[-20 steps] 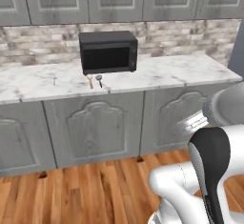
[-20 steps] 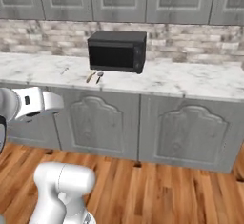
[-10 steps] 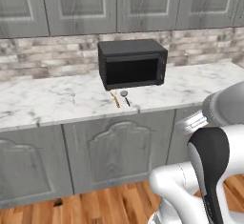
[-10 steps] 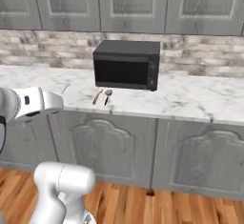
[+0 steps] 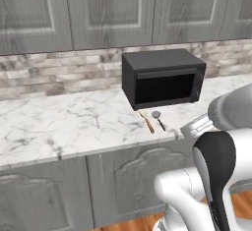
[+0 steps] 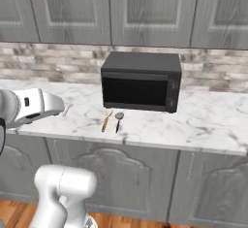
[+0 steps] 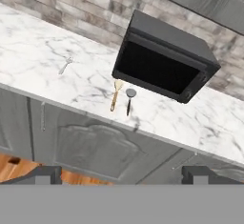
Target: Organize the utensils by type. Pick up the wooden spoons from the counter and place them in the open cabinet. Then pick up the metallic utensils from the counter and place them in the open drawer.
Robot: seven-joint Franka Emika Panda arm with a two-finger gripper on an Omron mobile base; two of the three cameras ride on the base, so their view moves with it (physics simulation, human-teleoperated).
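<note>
Hand view, with both base views. We look along the gripper (image 7: 119, 175), whose two dark fingertips (image 7: 40, 174) stand far apart at the lower edge of the hand view, jaws wide open and holding nothing, well short of the counter (image 7: 38, 70). The counter, white marble with grey veins, runs across grey arched-panel cabinet doors (image 7: 95, 147) and bears a black box-shaped oven (image 7: 164, 58) set against a brick backsplash (image 7: 71, 15). Just in front of the oven, at about 6 o'clock from its lower left corner, lie two utensils side by side and nearly parallel: a wooden spoon (image 7: 115, 95) with a pale head pointing toward the oven, and, at its 3 o'clock, a metal spoon (image 7: 129, 100) with a round grey bowl and dark slim handle. The two do not touch. A small silver fork (image 7: 65, 65) lies alone on the marble at roughly 10 o'clock from the wooden spoon, well apart from it. In the left base view the wooden spoon (image 5: 146, 121) and metal spoon (image 5: 158, 119) lie near the counter's front edge below the oven (image 5: 162, 77); in the right base view they (image 6: 106, 120) (image 6: 118, 121) appear likewise, with upper cabinets (image 6: 145, 8) above.
</note>
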